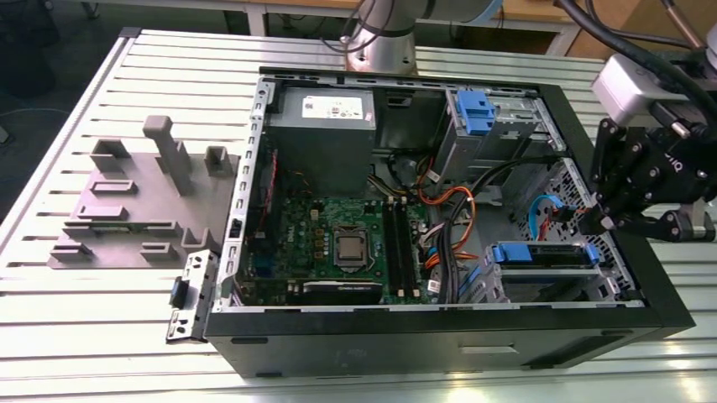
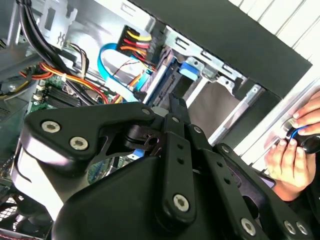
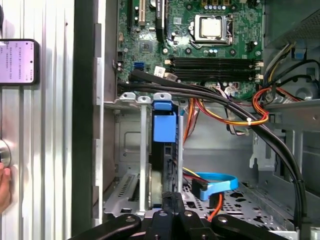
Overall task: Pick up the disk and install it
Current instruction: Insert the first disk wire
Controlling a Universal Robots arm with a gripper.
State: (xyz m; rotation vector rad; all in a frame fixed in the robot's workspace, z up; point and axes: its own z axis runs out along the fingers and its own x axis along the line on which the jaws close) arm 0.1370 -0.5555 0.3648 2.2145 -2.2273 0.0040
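One grey moulded fixture [image 1: 134,201] with blocky uprights lies on the ribbed aluminium table [image 1: 67,336], off the open black computer case [image 1: 448,323] towards the exterior view's left. Inside the case are a green motherboard [image 1: 336,235], a grey sheet-metal power supply [image 1: 325,117], and bundled black, orange and yellow cables [image 3: 235,117]. Nearer the case's side on the exterior view's right is the perforated grey drive bay [image 1: 538,281] with its blue plastic latch [image 3: 164,125].

In both wrist views the disk [image 3: 162,167] [image 2: 162,82] stands edge-on in that bay. It shows as a thin dark-and-silver slab between the bay's metal rails. Its long axis runs along the slot, from the case's side wall in towards the motherboard.

The black gripper [image 1: 605,225] [image 2: 175,102] [image 3: 172,197] hangs at the case's wall beside the bay. Its jaws are pressed together, and their tip sits right at the disk's outer end. Whether they touch it I cannot tell.

Outside the case wall, a person's hand [image 2: 292,150] rests on the table, and a phone [image 3: 17,61] lies nearby.
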